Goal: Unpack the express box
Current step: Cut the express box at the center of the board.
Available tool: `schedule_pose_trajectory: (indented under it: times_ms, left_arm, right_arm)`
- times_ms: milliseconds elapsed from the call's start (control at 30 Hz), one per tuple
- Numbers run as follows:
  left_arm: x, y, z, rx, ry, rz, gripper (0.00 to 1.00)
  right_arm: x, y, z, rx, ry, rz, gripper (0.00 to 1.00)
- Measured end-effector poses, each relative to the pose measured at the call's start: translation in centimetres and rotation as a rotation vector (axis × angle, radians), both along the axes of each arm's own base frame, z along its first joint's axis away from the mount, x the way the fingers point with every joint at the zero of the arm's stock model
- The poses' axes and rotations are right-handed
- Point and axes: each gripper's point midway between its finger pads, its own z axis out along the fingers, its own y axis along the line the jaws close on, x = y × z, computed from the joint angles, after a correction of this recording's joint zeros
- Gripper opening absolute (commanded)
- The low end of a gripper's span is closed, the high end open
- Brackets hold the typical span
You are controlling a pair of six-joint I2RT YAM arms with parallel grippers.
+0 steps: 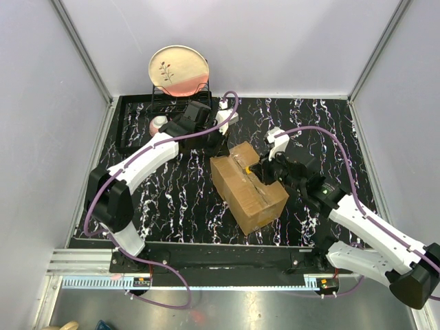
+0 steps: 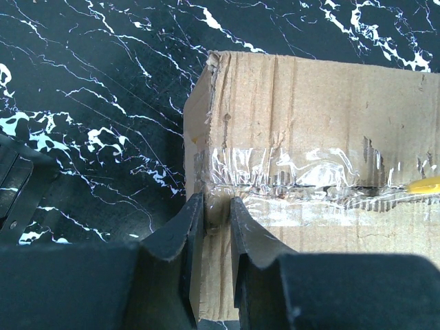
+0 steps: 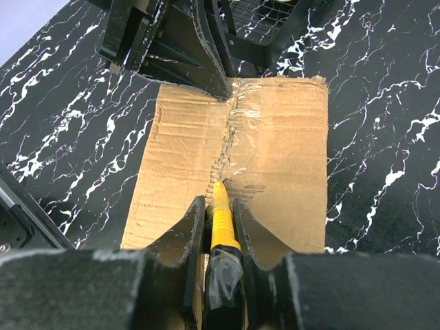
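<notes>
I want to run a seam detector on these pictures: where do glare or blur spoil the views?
Left wrist: the clear tape on the brown corrugated cardboard box glares white, and the near black fingers are soft. Right wrist: the seam is sharp and the yellow plastic cutter is clear. Top external: evenly lit, no blur.
</notes>
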Motion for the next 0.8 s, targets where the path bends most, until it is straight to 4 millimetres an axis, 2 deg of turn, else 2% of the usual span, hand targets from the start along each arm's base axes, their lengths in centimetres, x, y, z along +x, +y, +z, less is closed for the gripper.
schedule_pose_trajectory:
  times_ms: [167, 300, 800]
  left_arm:
    - [0.0, 0.0, 0.0, 0.0, 0.0, 0.001, 0.15]
    - [0.5, 0.1, -0.1, 0.011, -0.019, 0.011, 0.15]
    - [0.8, 0.2, -0.1, 0.025, -0.031, 0.019, 0.13]
  right_arm:
    - [-0.6, -0.4, 0.2, -0.014, 0.005, -0.004, 0.0]
    - [-2.0, -1.2, -0.4, -0.052, 0.043, 0.003, 0.0]
    - [-3.0, -1.4, 0.0, -0.07, 0.09, -0.019, 0.0]
